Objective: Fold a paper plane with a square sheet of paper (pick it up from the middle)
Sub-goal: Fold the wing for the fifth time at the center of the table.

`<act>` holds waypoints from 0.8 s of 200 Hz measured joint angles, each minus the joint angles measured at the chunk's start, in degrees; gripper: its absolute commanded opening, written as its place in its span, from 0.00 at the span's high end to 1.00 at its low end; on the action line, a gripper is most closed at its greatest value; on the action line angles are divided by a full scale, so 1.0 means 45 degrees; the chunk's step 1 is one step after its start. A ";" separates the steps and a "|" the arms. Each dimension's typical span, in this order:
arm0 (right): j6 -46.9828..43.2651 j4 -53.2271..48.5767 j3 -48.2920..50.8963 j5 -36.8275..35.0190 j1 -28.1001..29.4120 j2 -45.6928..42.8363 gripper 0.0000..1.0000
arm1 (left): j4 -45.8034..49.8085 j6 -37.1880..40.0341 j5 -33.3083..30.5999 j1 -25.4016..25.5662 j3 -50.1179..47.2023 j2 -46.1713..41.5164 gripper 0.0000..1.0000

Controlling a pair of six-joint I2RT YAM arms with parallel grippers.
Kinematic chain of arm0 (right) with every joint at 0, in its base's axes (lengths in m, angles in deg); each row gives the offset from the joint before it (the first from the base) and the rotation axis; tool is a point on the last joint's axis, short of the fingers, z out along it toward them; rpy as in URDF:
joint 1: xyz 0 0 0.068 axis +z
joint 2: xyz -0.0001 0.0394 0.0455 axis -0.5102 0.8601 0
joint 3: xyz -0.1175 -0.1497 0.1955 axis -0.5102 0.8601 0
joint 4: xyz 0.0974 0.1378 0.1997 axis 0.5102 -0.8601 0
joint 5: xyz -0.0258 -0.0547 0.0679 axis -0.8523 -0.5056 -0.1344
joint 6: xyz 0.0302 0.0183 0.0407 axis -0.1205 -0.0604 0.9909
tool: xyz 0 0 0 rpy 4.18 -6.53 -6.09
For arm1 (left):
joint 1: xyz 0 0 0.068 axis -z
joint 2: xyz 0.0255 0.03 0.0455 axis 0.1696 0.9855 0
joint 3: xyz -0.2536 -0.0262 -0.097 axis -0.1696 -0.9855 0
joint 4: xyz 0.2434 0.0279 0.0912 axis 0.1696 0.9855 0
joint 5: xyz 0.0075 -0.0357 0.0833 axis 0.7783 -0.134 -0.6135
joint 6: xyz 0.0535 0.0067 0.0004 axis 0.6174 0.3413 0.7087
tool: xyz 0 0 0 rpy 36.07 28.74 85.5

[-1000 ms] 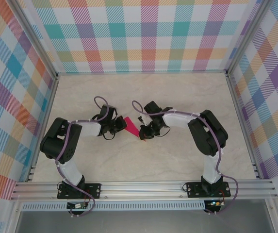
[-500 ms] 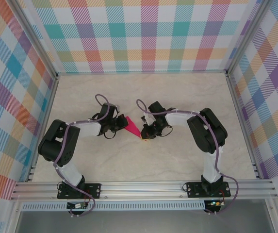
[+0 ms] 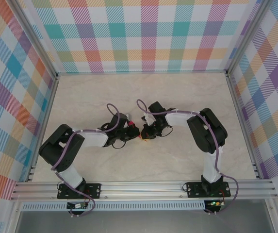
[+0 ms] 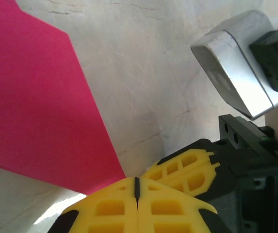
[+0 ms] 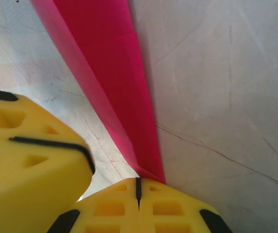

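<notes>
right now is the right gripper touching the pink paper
Touching. The right wrist view shows the pink paper narrowing down to the shut right gripper, its tip ending against it with no gap.

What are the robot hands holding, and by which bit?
The right gripper seems to pinch the folded pink paper by its pointed tip. The left gripper, shut, is close beside that tip but not touching it.
</notes>
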 measured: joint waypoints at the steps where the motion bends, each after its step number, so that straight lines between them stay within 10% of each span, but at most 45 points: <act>1: 0.0000 0.0000 0.0000 0.0005 0.0000 0.0000 0.94 | -0.0024 -0.0019 0.0000 0.0000 0.0000 0.0015 1.00; 160: 0.0097 0.0073 -0.0019 0.0087 -0.0068 0.0000 0.94 | -0.0389 -0.0068 -0.0952 0.0015 0.0063 0.0855 1.00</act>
